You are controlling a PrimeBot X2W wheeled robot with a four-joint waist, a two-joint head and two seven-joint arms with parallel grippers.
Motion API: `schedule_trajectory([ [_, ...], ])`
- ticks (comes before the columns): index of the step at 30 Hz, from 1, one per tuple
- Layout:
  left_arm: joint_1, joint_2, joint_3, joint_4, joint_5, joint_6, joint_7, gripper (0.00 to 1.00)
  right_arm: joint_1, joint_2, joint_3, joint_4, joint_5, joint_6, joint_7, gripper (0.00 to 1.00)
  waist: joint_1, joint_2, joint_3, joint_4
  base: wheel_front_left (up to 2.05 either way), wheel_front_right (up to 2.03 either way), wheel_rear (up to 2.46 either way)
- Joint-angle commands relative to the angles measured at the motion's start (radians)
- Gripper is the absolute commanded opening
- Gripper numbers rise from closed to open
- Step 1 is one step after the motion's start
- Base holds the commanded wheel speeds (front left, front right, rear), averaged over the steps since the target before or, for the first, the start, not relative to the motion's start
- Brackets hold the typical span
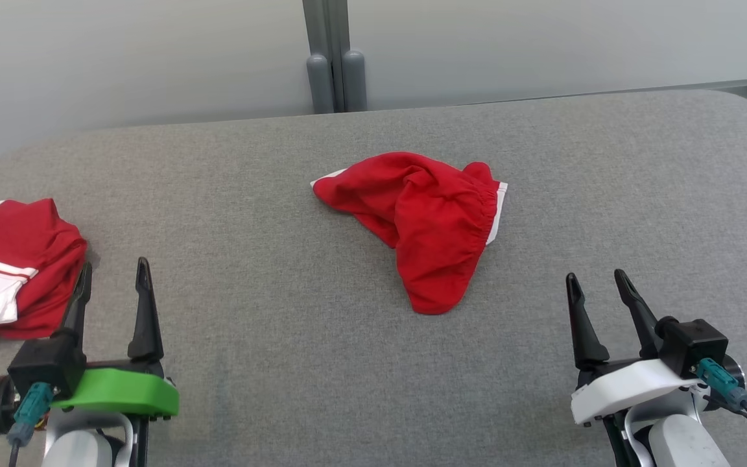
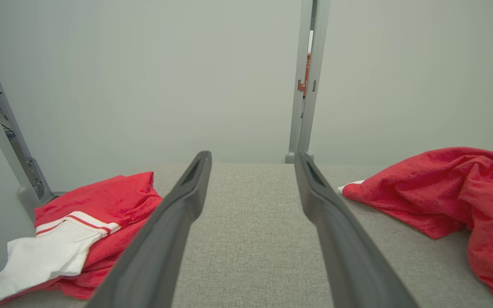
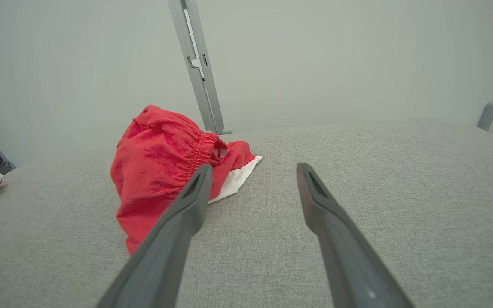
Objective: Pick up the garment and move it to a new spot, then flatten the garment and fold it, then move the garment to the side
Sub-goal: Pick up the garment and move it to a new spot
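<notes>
Garment (image 1: 428,227) — crumpled red heap on grey table (image 1: 283,311).

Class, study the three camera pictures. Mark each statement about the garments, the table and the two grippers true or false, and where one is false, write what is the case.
1. The left gripper and the right gripper both stand open. True.
2. The middle garment lies flat and neatly folded. False: it lies crumpled in a heap.
3. A second red and white garment lies at the left edge of the table. True.
4. The right gripper grips the middle garment. False: it holds nothing and stands apart from it.
</notes>
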Motion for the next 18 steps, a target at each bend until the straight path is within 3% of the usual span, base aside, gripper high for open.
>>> schedule_trajectory([
  [1,0.031,-0.004,0.012,-0.003,0.01,-0.007,0.0,1.0,0.01,-0.002,0.001,-0.004,-0.007,0.0,-0.003,1.0,0.0,0.0,-0.007,0.008,0.0,0.0,0.0],
  [18,0.136,-0.083,0.102,-0.01,0.088,-0.076,-0.001,1.0,0.017,-0.003,0.007,0.0,-0.003,0.0,-0.003,1.0,0.0,0.0,-0.004,0.018,0.0,0.0,0.0],
])
